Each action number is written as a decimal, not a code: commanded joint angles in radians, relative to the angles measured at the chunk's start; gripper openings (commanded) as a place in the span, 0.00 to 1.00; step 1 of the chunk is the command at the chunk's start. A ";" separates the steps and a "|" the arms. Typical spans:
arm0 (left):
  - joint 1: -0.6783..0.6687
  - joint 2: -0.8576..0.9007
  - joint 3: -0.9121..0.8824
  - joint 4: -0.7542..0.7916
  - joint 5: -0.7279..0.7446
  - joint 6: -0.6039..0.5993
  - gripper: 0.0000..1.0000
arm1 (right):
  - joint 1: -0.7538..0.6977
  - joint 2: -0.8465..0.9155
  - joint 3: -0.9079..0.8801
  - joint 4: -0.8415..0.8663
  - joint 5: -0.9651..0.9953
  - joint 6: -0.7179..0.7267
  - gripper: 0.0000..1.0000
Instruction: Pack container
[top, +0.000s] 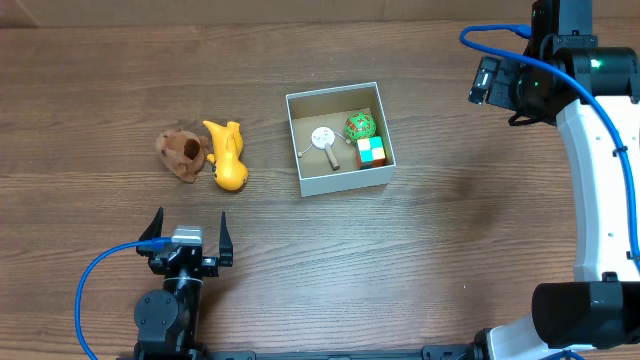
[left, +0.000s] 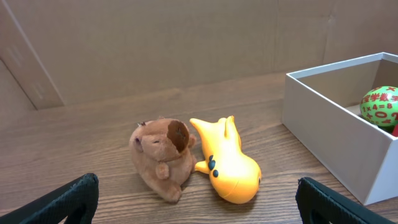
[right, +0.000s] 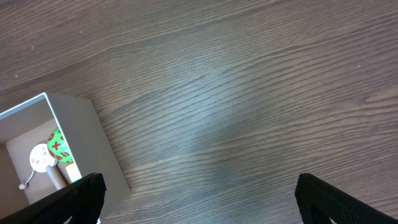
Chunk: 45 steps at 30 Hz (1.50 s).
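Left fingers (top: 222, 238) and right fingers (right: 74, 202) are spread wide and hold nothing. The plush (top: 181, 155) and yellow toy (top: 227, 155) touch each other just ahead of the left fingers, so closing on one may drag the other. The container (top: 345, 181) sits ahead-right of them, and a low carry could clip its wall.

right hand (right: 198, 188): spread wide | container (right: 88, 132): lower left, green ball (right: 57, 143) inside

container (top: 341, 180): matt white card walls. Table (top: 480, 250): matt woodgrain. Yellow toy (left: 227, 163) glossy plastic, brown toy (left: 160, 157) plush.
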 joint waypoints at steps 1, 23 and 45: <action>0.007 0.002 -0.006 0.012 0.014 0.015 1.00 | -0.001 -0.003 0.005 0.002 -0.001 0.007 1.00; 0.007 0.514 0.521 -0.185 0.085 -0.043 1.00 | -0.001 -0.003 0.005 0.002 -0.001 0.007 1.00; -0.003 1.526 1.363 -0.731 0.108 -0.230 0.72 | -0.001 -0.003 0.005 0.002 -0.001 0.008 1.00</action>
